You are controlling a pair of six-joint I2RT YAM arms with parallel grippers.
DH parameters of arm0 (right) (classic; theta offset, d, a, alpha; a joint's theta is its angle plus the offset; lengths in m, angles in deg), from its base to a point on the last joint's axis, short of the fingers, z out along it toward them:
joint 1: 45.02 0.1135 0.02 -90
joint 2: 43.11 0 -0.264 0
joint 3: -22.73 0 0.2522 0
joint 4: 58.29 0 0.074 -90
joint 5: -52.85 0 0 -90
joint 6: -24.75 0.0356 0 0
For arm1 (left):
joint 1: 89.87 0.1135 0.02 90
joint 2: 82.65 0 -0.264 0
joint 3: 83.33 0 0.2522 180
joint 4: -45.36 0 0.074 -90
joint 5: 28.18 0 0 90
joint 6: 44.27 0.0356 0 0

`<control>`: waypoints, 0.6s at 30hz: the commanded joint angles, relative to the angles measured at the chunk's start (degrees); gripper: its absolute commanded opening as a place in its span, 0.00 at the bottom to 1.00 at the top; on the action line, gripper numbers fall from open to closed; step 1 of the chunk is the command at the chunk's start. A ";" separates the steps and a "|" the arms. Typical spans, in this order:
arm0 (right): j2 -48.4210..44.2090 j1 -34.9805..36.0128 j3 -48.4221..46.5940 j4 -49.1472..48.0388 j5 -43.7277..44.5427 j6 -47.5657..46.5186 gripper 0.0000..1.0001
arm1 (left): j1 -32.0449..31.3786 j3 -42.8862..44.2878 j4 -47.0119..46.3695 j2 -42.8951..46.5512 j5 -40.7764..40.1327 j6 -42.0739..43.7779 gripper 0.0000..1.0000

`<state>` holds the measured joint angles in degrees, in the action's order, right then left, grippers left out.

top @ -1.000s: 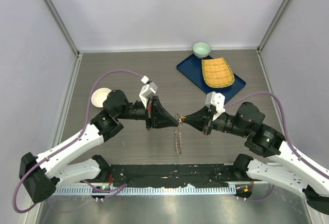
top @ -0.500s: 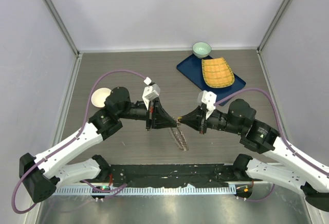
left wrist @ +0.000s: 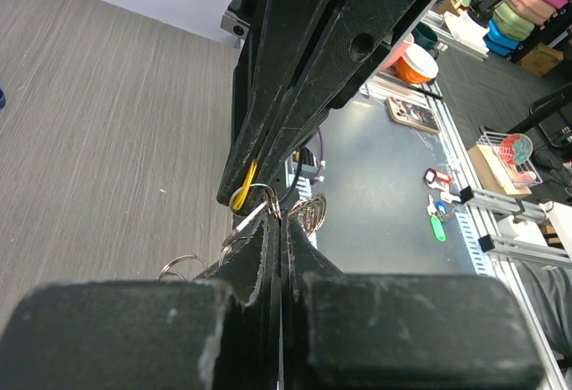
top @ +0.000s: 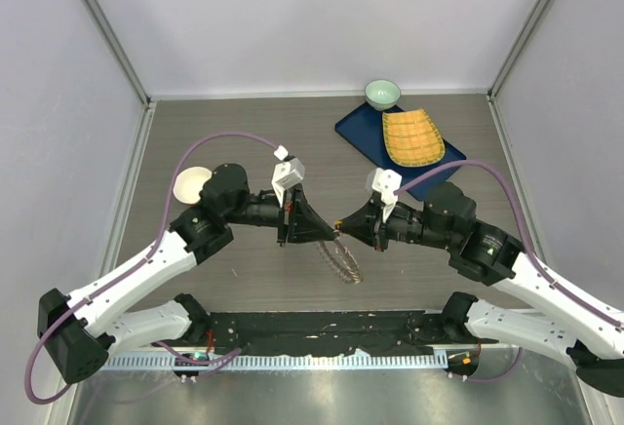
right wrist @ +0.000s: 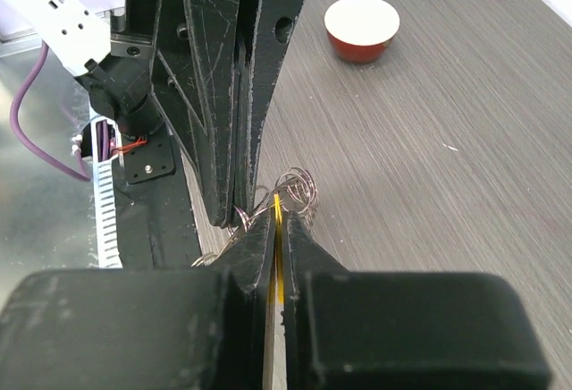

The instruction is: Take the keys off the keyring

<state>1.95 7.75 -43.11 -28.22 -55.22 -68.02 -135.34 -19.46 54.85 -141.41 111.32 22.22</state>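
The keyring (top: 344,261), a thin loop strung with small silver rings, hangs slanting between the arms near the middle of the table. My left gripper (top: 332,233) and right gripper (top: 342,225) meet tip to tip at its top. In the left wrist view the left gripper (left wrist: 282,218) is shut on a silver wire of the bunch, with small silver rings (left wrist: 308,214) beside it. In the right wrist view the right gripper (right wrist: 279,216) is shut on a thin yellow piece (right wrist: 279,207), seen edge-on, with small rings (right wrist: 298,189) just beyond. Keys are hard to make out.
A blue tray (top: 357,131) with a yellow woven mat (top: 411,137) lies at the back right, a green bowl (top: 382,92) behind it. A white-lined bowl (top: 193,183) stands at the left, by the left arm. A black rail runs along the near edge.
The right arm has shifted left and turned a little. The hanging keyring has swung from straight down to a slant toward the lower right. Both grippers stay at its top.
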 commanded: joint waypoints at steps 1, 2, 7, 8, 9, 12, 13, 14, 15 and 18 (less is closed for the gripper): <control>1.87 0.05 -4.69 -1.03 1.45 -1.27 0.07 | -0.58 -0.88 -5.82 -0.56 1.31 -3.38 0.00; 2.31 0.05 -5.14 -0.07 1.80 -2.06 0.07 | -0.49 -2.63 -7.75 -0.39 1.04 -4.95 0.00; 2.49 0.14 -7.94 3.81 2.77 -3.39 0.17 | -0.58 -6.77 -19.98 0.23 -0.36 -10.24 0.00; 2.75 0.05 -8.56 4.42 3.03 -3.47 0.21 | -0.67 -7.12 -20.94 0.31 -0.80 -10.42 0.00; 3.19 0.05 -9.44 5.91 3.12 -3.56 0.22 | -0.67 -7.74 -22.60 0.32 -1.85 -10.85 0.00; 4.85 0.05 -13.04 9.59 4.35 -3.56 0.26 | -0.67 -8.97 -29.00 -0.56 -2.30 -14.19 0.00; 5.21 0.05 -14.53 10.57 4.96 -3.56 0.27 | -0.58 -9.67 -30.43 -1.26 -3.08 -14.98 0.00; 5.56 0.05 -15.07 11.36 5.58 -3.56 0.28 | -0.67 -10.03 -31.57 -1.53 -3.44 -16.64 0.00; 5.83 0.14 -15.51 12.67 6.80 -3.56 0.29 | -0.58 -10.29 -33.76 -1.79 -3.70 -17.09 0.00; 6.27 0.05 -16.48 14.09 8.22 -3.30 0.31 | -0.58 -11.17 -36.33 -2.14 -4.67 -18.50 0.00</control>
<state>7.78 7.75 -55.79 -13.42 -50.67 -71.21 -135.26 -29.69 28.10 -142.79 107.86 7.75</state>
